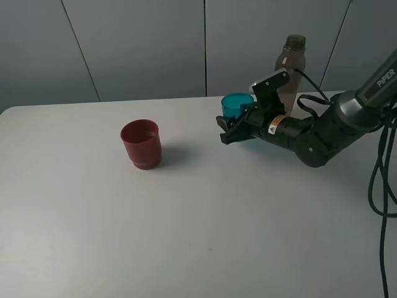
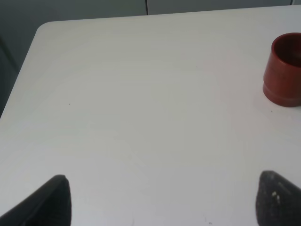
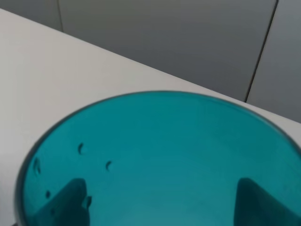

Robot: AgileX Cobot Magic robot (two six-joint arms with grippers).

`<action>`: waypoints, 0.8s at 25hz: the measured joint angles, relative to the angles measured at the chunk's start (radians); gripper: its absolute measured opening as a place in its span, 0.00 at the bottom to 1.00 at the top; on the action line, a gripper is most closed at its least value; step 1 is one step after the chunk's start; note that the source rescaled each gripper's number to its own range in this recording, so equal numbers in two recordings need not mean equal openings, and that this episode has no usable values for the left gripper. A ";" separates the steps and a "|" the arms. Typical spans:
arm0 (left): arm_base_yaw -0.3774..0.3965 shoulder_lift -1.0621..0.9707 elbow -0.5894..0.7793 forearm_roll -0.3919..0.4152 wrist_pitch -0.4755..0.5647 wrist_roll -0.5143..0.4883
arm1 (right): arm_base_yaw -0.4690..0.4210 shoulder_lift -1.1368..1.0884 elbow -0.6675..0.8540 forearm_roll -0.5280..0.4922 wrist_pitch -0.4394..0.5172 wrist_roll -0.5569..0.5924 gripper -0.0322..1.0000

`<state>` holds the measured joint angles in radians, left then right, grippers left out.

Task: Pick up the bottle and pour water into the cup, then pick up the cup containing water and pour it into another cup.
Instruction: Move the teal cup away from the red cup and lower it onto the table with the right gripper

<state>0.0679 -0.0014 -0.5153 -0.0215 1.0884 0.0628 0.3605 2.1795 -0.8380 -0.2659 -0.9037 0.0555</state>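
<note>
Exterior high view: right gripper (image 1: 231, 129) clamps the teal cup (image 1: 237, 105) near the desk's (image 1: 186, 236) far edge, beside the bottle (image 1: 291, 68); the red cup (image 1: 141, 144) stands well apart, mid-desk.

Left wrist view: left gripper (image 2: 160, 200) fingers spread wide, empty; red cup (image 2: 285, 70) near.

Right wrist view: teal cup (image 3: 160, 160) fills the frame between the fingers (image 3: 66, 200).

The one readable text is the white word "PIPER" on the dark upper link of the right arm (image 1: 372, 87), at about two o'clock in the high view. A small yellow warning sticker (image 1: 273, 129) sits on its wrist, too small to read.
</note>
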 joint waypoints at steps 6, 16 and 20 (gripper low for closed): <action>0.000 0.000 0.000 0.000 0.000 0.000 | 0.000 0.069 -0.060 0.019 -0.032 0.007 0.09; 0.000 0.000 0.000 0.000 0.000 0.000 | 0.000 0.107 -0.076 0.019 -0.038 0.042 0.09; 0.000 0.000 0.000 0.000 0.000 0.000 | 0.000 0.107 -0.076 0.021 -0.039 0.068 0.11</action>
<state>0.0679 -0.0014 -0.5153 -0.0215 1.0884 0.0628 0.3605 2.2867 -0.9136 -0.2449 -0.9428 0.1235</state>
